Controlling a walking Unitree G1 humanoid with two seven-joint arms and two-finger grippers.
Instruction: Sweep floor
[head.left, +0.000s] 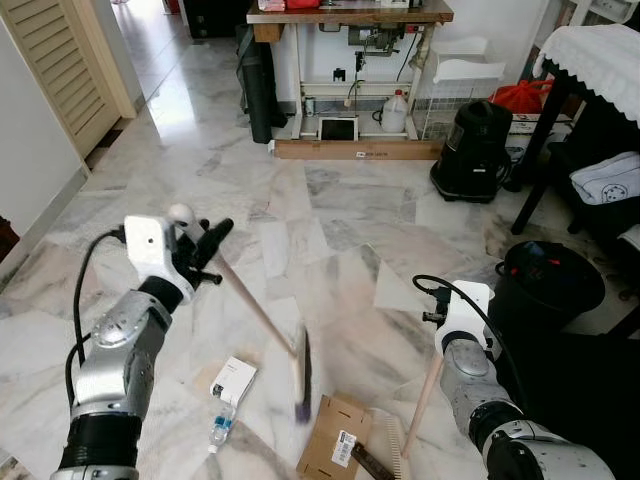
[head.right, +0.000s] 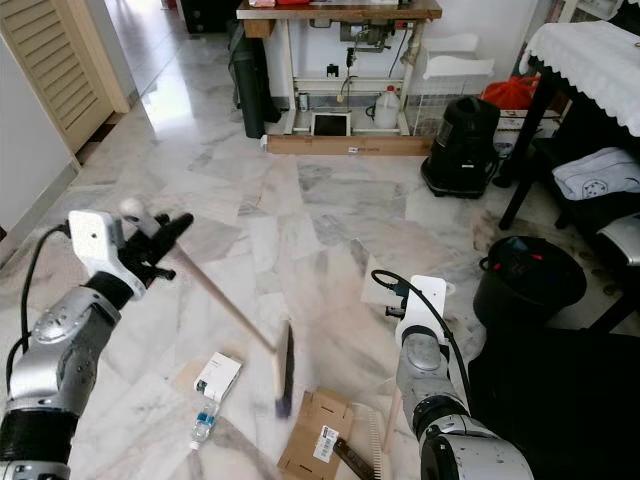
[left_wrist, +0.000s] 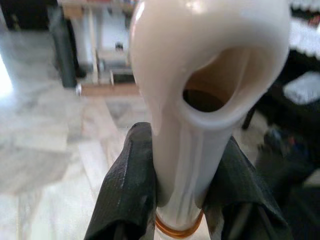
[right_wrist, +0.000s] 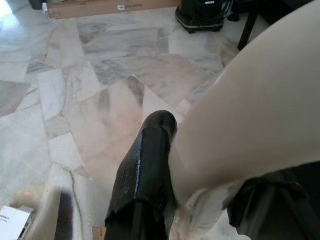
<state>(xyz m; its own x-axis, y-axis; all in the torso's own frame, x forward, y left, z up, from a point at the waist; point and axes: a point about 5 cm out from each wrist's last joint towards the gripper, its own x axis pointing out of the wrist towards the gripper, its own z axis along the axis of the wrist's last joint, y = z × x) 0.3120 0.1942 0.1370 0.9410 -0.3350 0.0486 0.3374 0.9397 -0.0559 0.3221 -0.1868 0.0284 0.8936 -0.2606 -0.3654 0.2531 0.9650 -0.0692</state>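
Observation:
My left gripper (head.left: 213, 238) is shut on the cream top end of a broom handle (left_wrist: 200, 100). The handle slants down to the right to the dark, blurred brush head (head.left: 301, 383) on the marble floor. My right gripper (right_wrist: 200, 165) is shut on the cream pole (head.left: 428, 385) of a dustpan (head.left: 390, 445), which rests on the floor at the bottom edge. Between brush and dustpan lies a flat piece of cardboard (head.left: 333, 433). A small white box (head.left: 233, 380) and a plastic bottle (head.left: 220, 426) lie just left of the brush.
A black bin (head.left: 545, 285) stands close on the right, beside a dark table leg and a cloth-covered table (head.left: 595, 55). Farther back are a black canister (head.left: 475, 150), a long cardboard box (head.left: 355, 150) under a sewing table (head.left: 350, 15), and a louvred door (head.left: 65, 70) at left.

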